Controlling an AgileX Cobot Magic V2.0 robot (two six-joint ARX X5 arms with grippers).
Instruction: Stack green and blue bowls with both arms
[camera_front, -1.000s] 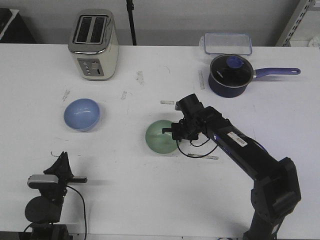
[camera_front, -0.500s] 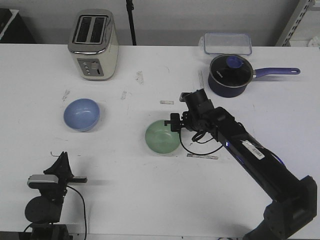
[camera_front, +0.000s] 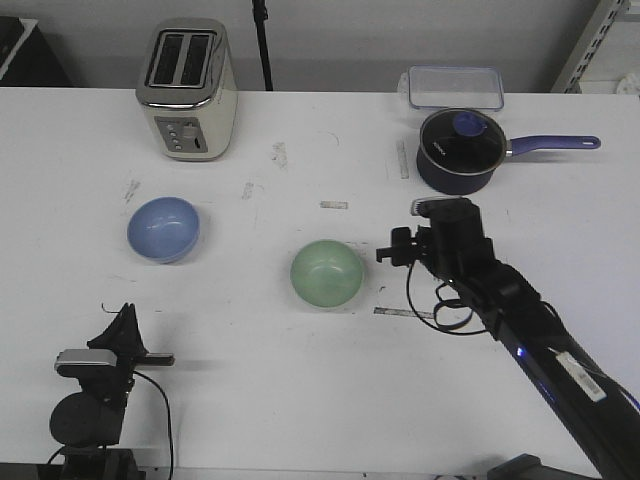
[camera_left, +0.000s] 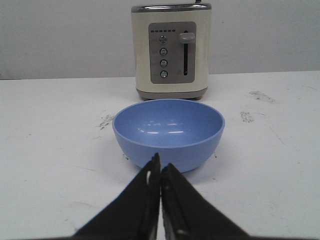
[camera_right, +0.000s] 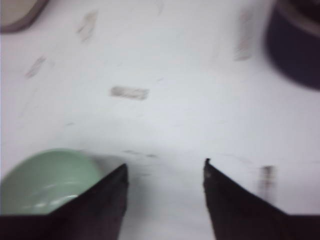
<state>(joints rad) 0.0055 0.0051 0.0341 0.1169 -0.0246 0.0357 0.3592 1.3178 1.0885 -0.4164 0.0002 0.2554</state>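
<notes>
The pale green bowl (camera_front: 327, 273) sits upright on the white table near the middle. It also shows in the right wrist view (camera_right: 45, 180), beside one finger. My right gripper (camera_front: 393, 251) is open and empty, a short way to the right of the green bowl; in its own view (camera_right: 165, 167) bare table lies between the jaws. The light blue bowl (camera_front: 163, 228) sits at the left. My left gripper (camera_front: 124, 322) is low at the front left, shut and empty. In its own view (camera_left: 160, 162) the tips point at the blue bowl (camera_left: 168, 131), just short of it.
A cream toaster (camera_front: 187, 90) stands at the back left, behind the blue bowl (camera_left: 171, 50). A dark navy saucepan (camera_front: 458, 150) with a purple handle and a clear lidded container (camera_front: 454, 86) stand at the back right. Tape scraps mark the table.
My right gripper was at the green bowl's right rim; it has drawn back to the right and away, open. The green bowl stays on the table. The left arm has not moved.
</notes>
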